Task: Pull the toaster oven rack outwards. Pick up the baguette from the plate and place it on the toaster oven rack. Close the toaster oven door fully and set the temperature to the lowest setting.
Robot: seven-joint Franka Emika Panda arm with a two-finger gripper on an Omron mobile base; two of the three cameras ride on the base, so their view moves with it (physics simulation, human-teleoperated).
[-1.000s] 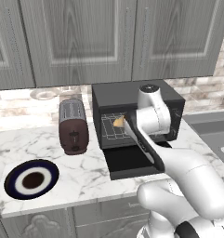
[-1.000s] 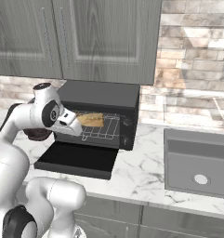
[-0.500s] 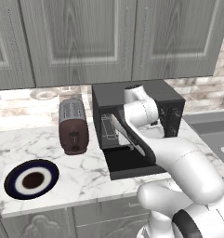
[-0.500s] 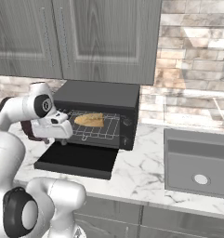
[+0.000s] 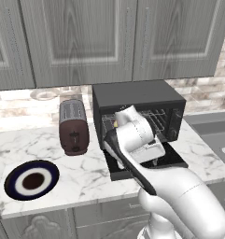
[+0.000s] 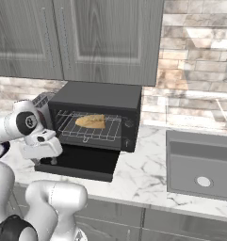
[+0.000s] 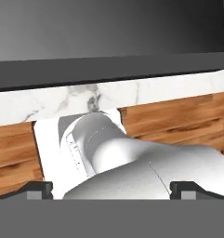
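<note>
Marble counter (image 6: 148, 174): baguette (image 6: 91, 121) on the rack (image 6: 89, 130), gripper (image 6: 52, 161) jaws wide over the lowered door (image 6: 79, 162); lifting carelessly could jam it.

Matte black toaster oven (image 6: 98, 96); thin silver wire rack (image 6: 89, 132); glossy veined marble counter (image 6: 138, 172); grained grey wood cabinets (image 6: 86, 37).

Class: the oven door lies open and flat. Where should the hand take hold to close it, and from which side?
Grip the front edge of the door, the edge farthest from the hinge, coming from below and in front: it lies flat, so it must swing up.
</note>
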